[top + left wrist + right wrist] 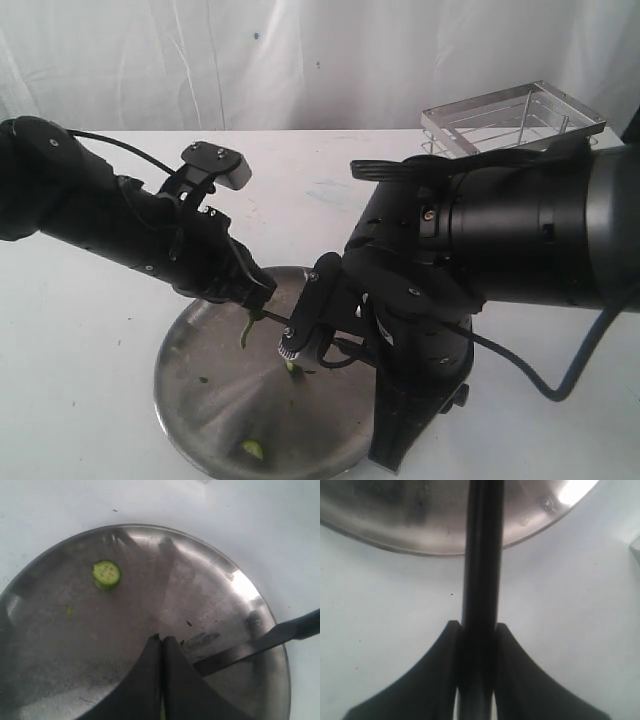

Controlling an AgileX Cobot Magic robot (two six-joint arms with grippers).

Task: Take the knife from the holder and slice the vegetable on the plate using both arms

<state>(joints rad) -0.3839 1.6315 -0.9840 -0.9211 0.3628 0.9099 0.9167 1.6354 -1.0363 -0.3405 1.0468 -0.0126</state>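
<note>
The silver plate (200,400) lies at the table's front. My left gripper (257,296) hovers over its far rim, shut on a thin green piece of vegetable (247,328), which dangles below the fingertips. In the left wrist view the gripper (161,639) shows only a green sliver between its pressed fingers. A round light-green slice (106,574) lies on the plate (210,580), and the black knife blade (265,642) reaches in over the rim. My right gripper (479,627) is shut on the knife (482,555), which points at the plate (395,510).
The chrome wire holder (515,118) stands at the back right of the white table, with no knife in it. The bulky right arm (520,235) fills the right foreground and hides its own gripper. Small green bits (252,450) lie on the plate.
</note>
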